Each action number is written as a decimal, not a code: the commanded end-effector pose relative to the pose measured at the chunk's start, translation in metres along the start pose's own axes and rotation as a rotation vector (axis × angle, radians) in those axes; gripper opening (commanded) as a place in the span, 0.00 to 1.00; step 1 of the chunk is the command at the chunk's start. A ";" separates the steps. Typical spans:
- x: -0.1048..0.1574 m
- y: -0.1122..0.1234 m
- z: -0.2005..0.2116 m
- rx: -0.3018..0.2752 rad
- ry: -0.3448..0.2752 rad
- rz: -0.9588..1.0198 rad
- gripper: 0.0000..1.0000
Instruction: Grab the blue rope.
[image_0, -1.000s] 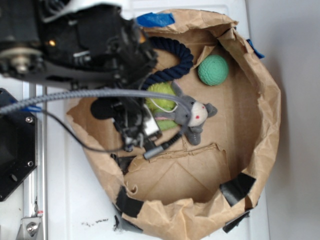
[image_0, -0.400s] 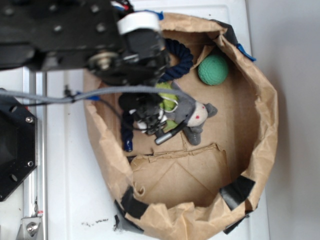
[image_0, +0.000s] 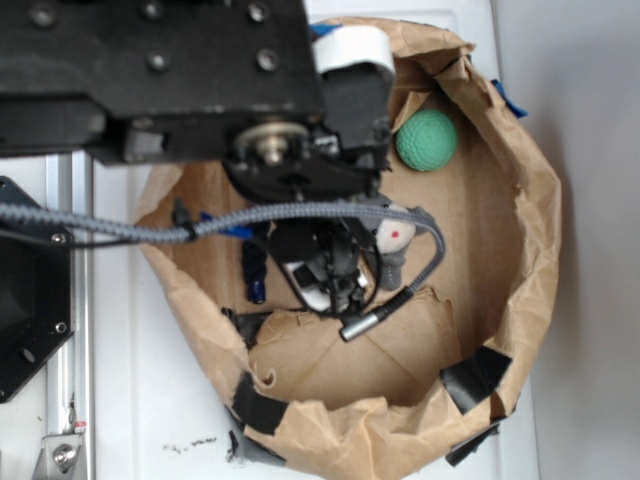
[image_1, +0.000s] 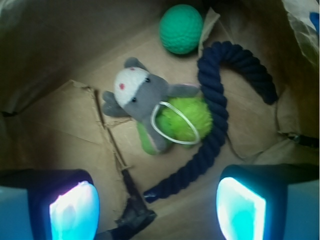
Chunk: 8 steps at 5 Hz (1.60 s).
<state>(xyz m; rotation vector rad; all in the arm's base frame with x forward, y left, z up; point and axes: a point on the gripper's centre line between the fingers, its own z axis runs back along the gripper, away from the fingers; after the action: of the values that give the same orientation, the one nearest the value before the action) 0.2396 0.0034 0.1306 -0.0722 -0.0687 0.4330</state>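
The blue rope (image_1: 214, 117) is thick, dark navy and twisted. In the wrist view it curves from the upper right around the plush toy down to its glossy tip (image_1: 150, 194) near the bottom middle. In the exterior view only its lower end (image_0: 254, 268) shows left of the arm. My gripper (image_1: 157, 212) is open and empty, hovering above the box floor, with the rope tip lying between and just beyond the two fingers. In the exterior view the gripper (image_0: 325, 280) hangs over the box middle, hiding most of the rope.
A grey plush mouse (image_1: 142, 95) with a lime-green body lies beside the rope. A green ball (image_1: 181, 28) sits at the far end. All lie inside a crumpled brown paper box (image_0: 520, 230). Black tape (image_1: 132, 212) lies on the floor. A grey cable (image_0: 300, 215) loops across the arm.
The arm has moved right and forward over the box, now covering the plush toy and most of the rope. The rope's lower end has come into view at the left.
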 end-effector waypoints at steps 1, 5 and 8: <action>-0.003 0.014 -0.032 0.027 -0.089 -0.054 1.00; -0.012 0.066 -0.047 0.041 -0.174 0.106 1.00; -0.002 0.066 -0.079 0.059 -0.125 0.079 1.00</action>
<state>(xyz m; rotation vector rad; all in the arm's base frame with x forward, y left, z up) 0.2128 0.0522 0.0363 0.0040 -0.1334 0.5003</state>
